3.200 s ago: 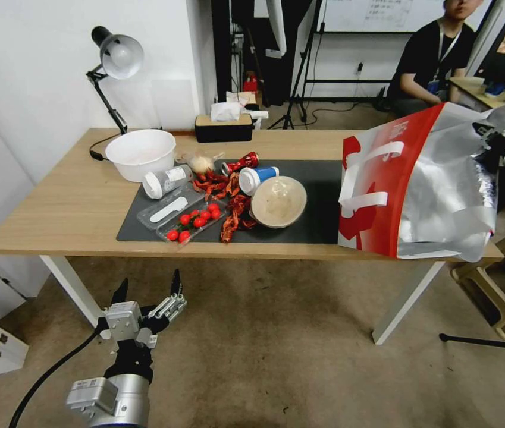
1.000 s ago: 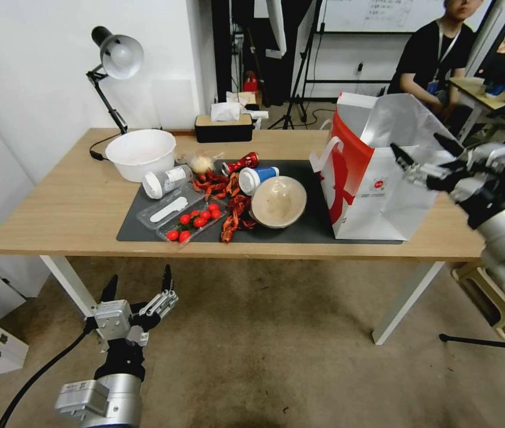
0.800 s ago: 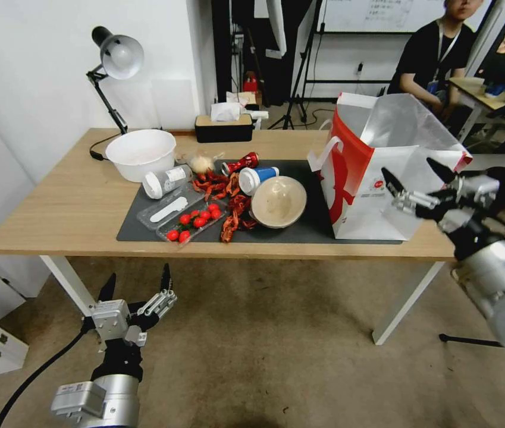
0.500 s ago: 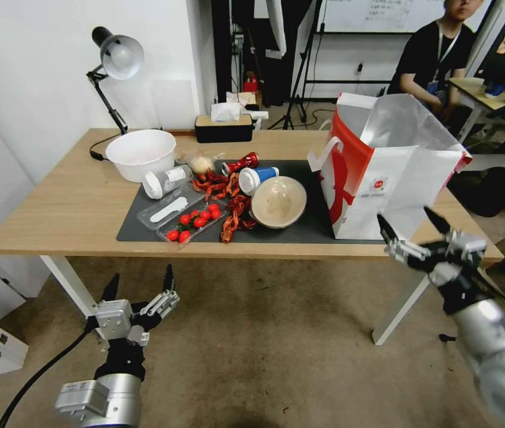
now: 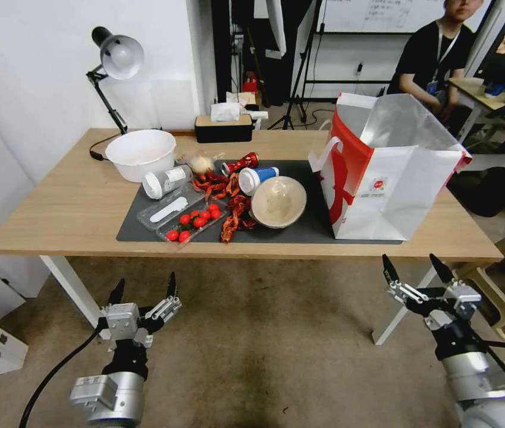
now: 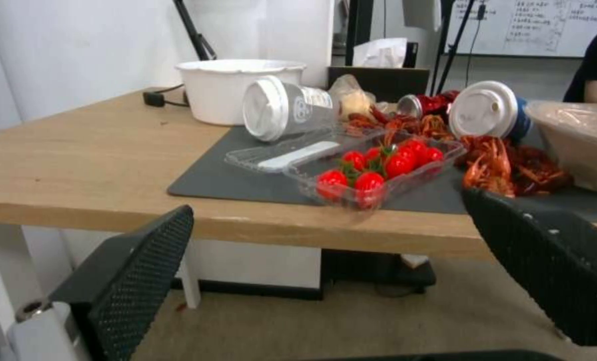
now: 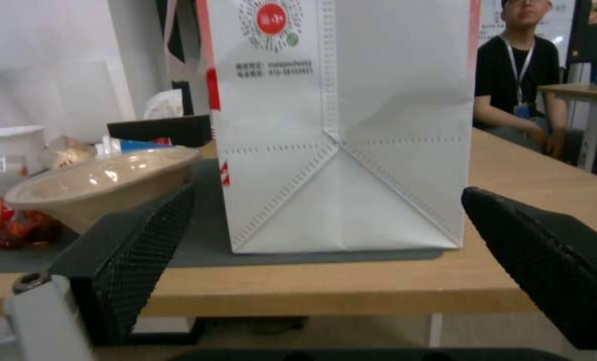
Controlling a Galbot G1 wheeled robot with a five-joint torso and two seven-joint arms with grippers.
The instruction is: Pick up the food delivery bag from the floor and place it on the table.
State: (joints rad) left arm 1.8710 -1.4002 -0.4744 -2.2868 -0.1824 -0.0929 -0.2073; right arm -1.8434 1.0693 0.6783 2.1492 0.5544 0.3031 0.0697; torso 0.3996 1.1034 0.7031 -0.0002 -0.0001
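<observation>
The big boxy white paper food delivery bag [image 5: 383,172] with red sides and shiny silver foil inside stands upright on the wide light-wood surface [image 5: 62,208] with white metal legs. Its bottom sits partly on the dark grey mat [image 5: 314,223], near the right end, just beside a round tan bowl [image 5: 278,201]. So the bag looks to be in its place.

The right gripper [image 5: 417,274] is down low in front of the surface edge, below the bag and not touching it. Its two black fingers are spread wide apart and hold nothing. The left gripper [image 5: 144,288] waits low on the other side, over the floor, also spread wide and empty.

The bag is thin paper, so it is likely light and soft. Its walls would bend or crumple if squeezed hard. The foil inside may be a bit slippery. The top is open and wide, so the bag could tip if bumped from the side. The best place to hold it is probably the white strap handles [image 5: 323,156] at the top, or the folded top rim. I cannot tell if anything is inside it, so it may be heavier than it looks.
</observation>
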